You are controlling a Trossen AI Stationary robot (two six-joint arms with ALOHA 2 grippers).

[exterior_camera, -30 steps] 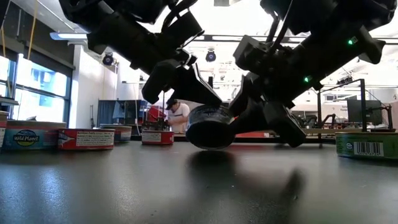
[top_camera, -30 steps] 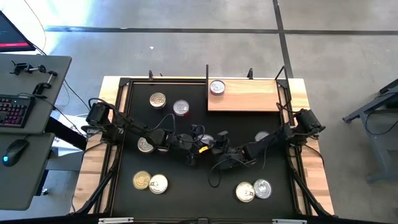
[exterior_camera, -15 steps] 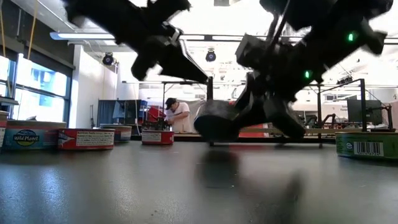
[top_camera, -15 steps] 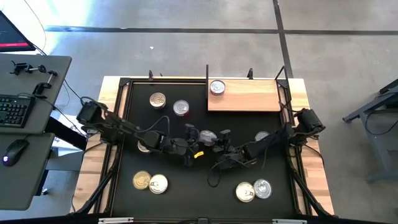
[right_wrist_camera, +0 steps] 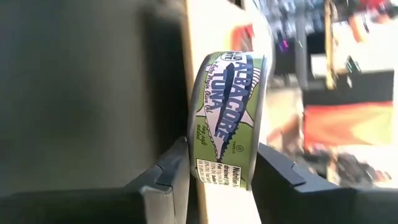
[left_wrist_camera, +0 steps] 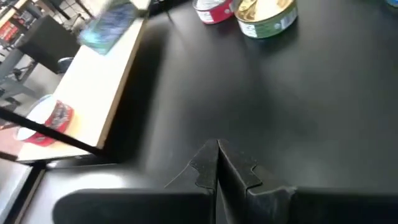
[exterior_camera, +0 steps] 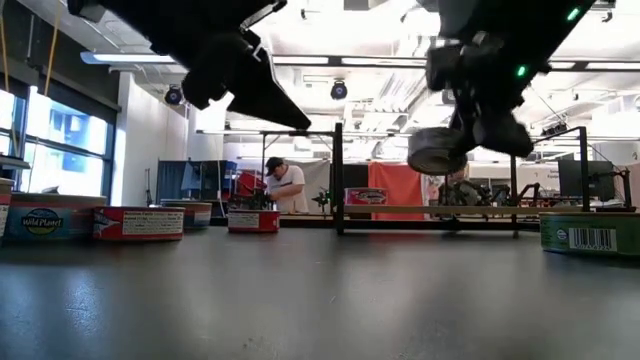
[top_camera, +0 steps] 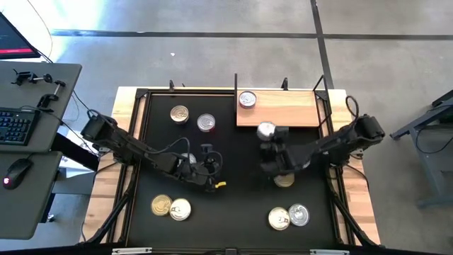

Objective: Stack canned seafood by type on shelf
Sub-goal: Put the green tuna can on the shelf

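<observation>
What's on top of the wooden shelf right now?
One silver-lidded can sits on the shelf, near its left end. The rest of the board looks bare. The right claw holds a green-labelled tuna can above the mat beside the shelf's front edge, not on it.

Albacore tuna can (right_wrist_camera: 227, 118) has been carried from mat centre toward the shelf (top_camera: 290, 113) edge, raised in the right end effector (top_camera: 267, 139). Left end effector (top_camera: 209, 157) has been drawn back, shut.
</observation>
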